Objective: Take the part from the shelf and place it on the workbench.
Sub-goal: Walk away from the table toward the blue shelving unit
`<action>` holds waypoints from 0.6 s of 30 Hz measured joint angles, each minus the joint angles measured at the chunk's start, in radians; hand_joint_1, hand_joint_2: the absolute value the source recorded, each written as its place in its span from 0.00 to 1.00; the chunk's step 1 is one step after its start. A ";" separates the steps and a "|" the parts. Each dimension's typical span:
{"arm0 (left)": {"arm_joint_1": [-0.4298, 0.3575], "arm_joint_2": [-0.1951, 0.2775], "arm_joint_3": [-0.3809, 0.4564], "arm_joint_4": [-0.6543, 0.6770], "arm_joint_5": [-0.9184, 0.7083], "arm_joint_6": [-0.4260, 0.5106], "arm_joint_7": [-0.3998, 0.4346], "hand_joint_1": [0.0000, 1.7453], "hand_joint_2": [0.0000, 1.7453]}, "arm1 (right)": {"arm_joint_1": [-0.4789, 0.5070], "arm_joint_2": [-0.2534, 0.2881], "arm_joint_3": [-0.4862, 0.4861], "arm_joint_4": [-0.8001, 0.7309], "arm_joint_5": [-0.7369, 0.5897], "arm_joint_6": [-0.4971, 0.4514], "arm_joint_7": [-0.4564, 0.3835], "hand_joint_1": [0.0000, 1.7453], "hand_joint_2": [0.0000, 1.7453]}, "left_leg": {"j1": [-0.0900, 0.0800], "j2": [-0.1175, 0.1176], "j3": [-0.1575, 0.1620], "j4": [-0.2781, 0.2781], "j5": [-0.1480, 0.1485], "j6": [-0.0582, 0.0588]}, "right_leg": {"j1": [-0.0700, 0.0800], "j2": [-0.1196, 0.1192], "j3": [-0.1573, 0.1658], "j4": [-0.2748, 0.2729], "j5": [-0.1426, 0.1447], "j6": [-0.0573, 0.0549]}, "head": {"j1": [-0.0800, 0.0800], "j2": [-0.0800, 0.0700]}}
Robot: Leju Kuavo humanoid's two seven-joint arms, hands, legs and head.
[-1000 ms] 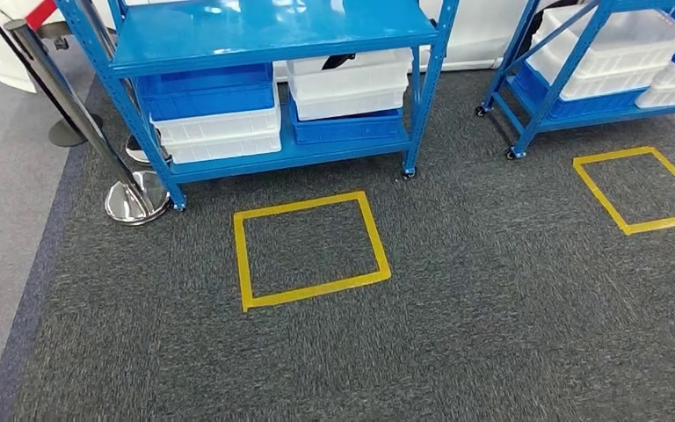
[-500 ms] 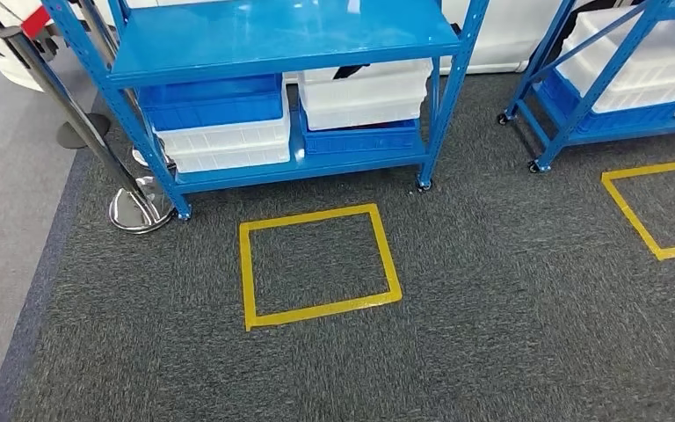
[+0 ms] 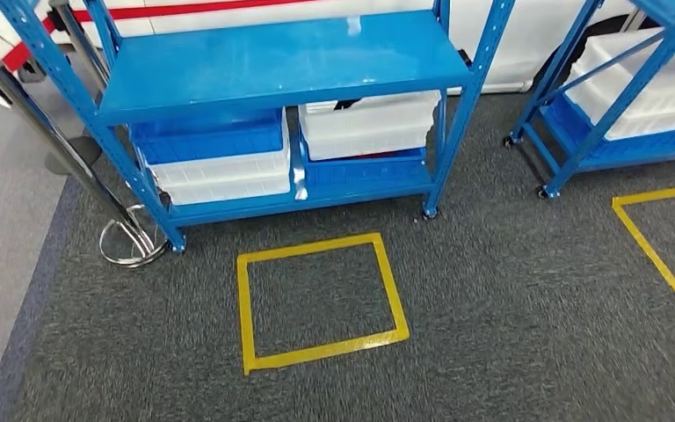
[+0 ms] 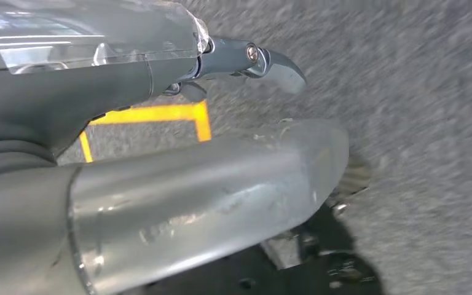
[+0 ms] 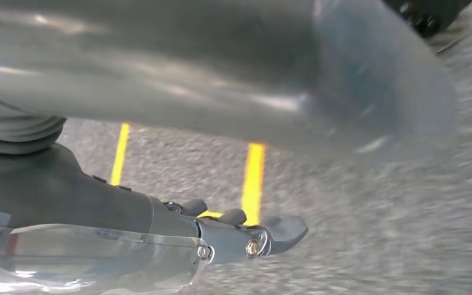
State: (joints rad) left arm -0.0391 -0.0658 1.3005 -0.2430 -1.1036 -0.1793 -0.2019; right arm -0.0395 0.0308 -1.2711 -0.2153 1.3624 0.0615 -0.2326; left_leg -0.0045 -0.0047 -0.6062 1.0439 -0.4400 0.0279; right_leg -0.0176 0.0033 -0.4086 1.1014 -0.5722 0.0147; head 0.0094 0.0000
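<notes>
1. Ahead of us stands a blue shelf [image 3: 272, 61] on small wheels, its upper level a bare blue sheet.
2. On its lower level we see a blue bin [image 3: 206, 141] stacked on a white bin [image 3: 224, 176] to the left, and a white bin [image 3: 369, 123] on a blue bin [image 3: 360, 167] to the right.
3. We cannot make out the part itself; whatever the bins hold is hidden from us.
4. On the dark carpet just before the shelf lies a yellow tape square [image 3: 319, 301].
5. A second blue shelf [image 3: 615, 97] with white bins stands to the right, with another tape square [image 3: 668, 237] in front of it.
6. A chrome barrier post [image 3: 127, 239] stands beside the first shelf's left leg.
7. Our left robot hand [image 4: 246, 61] hangs over the carpet, fingers loosely extended, holding nothing.
8. Our right robot hand [image 5: 246, 236] hangs likewise, fingers apart and empty, near yellow tape.
</notes>
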 joint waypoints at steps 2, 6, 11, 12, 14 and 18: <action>-0.004 0.001 0.000 0.000 0.000 0.000 -0.001 0.00 0.00 | -0.006 0.001 0.000 0.000 0.000 0.002 -0.001 0.00 0.00 | 0.003 -0.002 0.040 -0.025 -0.016 0.012 | -0.002 -0.001 -0.097 0.138 0.017 0.004 | 0.001 0.000; -0.001 0.001 0.000 0.000 0.000 0.001 -0.001 0.00 0.00 | 0.006 0.001 -0.002 0.000 0.000 0.002 0.000 0.00 0.00 | 0.005 -0.014 0.130 -0.050 -0.072 0.014 | -0.002 -0.001 -0.253 0.212 -0.136 0.010 | 0.003 0.000; 0.005 -0.003 0.000 0.001 -0.002 0.000 0.000 0.00 0.00 | 0.021 -0.001 -0.007 0.000 0.000 0.003 0.001 0.00 0.00 | 0.003 -0.025 0.235 -0.056 -0.169 -0.004 | 0.007 0.000 -0.312 -0.002 0.146 -0.007 | 0.004 0.000; 0.004 -0.003 0.000 0.002 -0.002 0.000 0.000 0.00 0.00 | 0.020 -0.002 -0.009 0.000 0.000 0.003 0.001 0.00 0.00 | 0.001 -0.026 0.253 -0.059 -0.181 -0.011 | 0.009 0.002 -0.310 -0.021 0.193 -0.011 | 0.003 0.000; -0.004 -0.001 0.000 0.002 -0.003 0.000 0.000 0.00 0.00 | 0.015 -0.001 -0.010 0.000 0.000 0.003 0.001 0.00 0.25 | -0.001 -0.025 0.256 -0.029 -0.160 -0.025 | 0.007 0.005 -0.284 -0.030 0.177 -0.022 | 0.000 0.000; -0.009 0.001 0.000 0.002 -0.003 0.000 -0.001 0.00 0.00 | 0.014 0.001 -0.013 0.000 -0.002 0.006 -0.002 0.00 1.00 | 0.005 -0.010 0.097 0.224 -0.115 -0.046 | 0.003 0.005 -0.193 -0.070 0.129 -0.042 | -0.009 0.000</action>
State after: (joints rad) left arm -0.0482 -0.0649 1.3005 -0.2411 -1.1069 -0.1793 -0.2029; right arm -0.0250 0.0317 -1.2839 -0.2152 1.3603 0.0672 -0.2346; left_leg 0.0010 -0.0148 -0.5092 1.2681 -0.5553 -0.0179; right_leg -0.0151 0.0081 -0.6011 1.0314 -0.4433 -0.0277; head 0.0003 0.0001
